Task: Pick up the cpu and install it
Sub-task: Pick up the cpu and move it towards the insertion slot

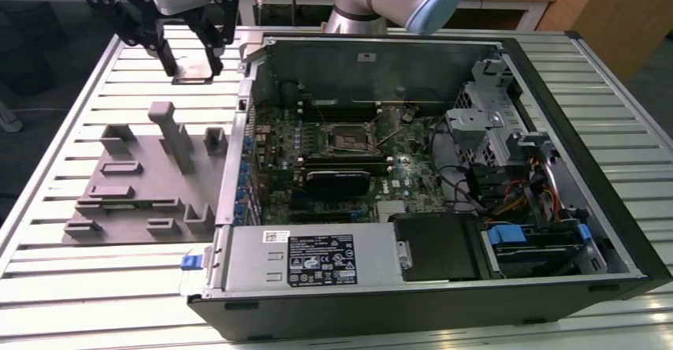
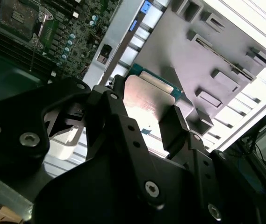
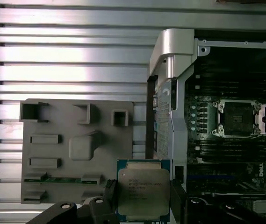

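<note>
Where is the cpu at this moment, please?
The cpu is held in the gripper, at the exterior view's upper left, just past the grey fixture tray and outside the computer case.

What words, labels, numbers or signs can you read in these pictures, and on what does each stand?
No text can be read with confidence.
Lines of print on the flat square silver-grey cpu held in the black claw: too small to read.
Black-and-white label on the silver metal power supply box: too small to read.
White print on the green motherboard: blurred.
</note>
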`<state>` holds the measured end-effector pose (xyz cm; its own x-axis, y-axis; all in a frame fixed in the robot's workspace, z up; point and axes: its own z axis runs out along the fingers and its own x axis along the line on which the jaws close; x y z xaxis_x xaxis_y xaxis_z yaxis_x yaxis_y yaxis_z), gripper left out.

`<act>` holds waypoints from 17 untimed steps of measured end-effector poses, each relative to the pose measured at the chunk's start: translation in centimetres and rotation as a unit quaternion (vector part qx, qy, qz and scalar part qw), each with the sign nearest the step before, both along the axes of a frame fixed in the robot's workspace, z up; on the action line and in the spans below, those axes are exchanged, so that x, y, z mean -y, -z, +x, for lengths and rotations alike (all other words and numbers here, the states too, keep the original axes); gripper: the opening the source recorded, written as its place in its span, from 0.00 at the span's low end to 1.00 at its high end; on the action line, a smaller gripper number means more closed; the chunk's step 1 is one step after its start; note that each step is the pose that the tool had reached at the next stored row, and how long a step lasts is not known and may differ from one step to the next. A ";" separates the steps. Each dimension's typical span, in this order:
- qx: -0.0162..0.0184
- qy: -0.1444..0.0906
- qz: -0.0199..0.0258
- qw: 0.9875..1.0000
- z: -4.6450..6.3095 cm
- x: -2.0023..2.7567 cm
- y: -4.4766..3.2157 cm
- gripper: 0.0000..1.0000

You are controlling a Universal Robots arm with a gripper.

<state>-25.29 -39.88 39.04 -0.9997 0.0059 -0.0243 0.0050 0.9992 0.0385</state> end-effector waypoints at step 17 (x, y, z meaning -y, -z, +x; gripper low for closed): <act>0.000 0.000 0.000 1.000 2.9 -0.02 0.00 0.54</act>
<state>-22.39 -39.86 39.04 -0.9997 0.0058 -0.0243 0.0049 0.9992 0.0386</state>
